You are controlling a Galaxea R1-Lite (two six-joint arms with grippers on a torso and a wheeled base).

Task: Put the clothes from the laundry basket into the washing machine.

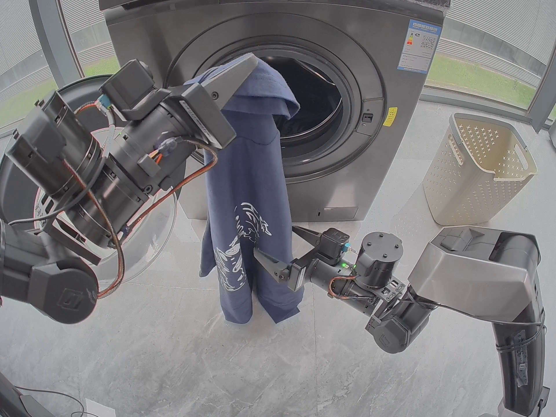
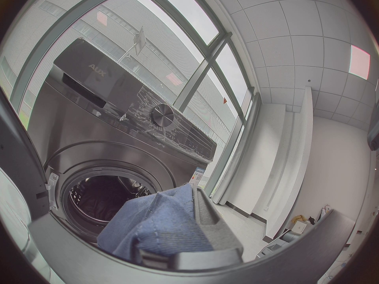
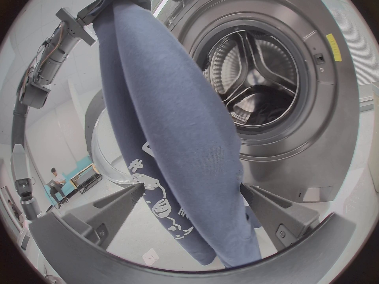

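A blue printed T-shirt hangs full length in front of the washing machine, its top at the rim of the open drum. My left gripper is shut on the shirt's top; the bunched cloth lies against its grey finger. My right gripper stands open low down at the shirt's lower part. The shirt hangs between its two spread fingers. Something dark lies inside the drum. The cream laundry basket stands to the machine's right, with no clothes to be seen in it.
The machine's round glass door is swung open on the left, behind my left arm. Pale tiled floor spreads in front. Windows run behind the machine.
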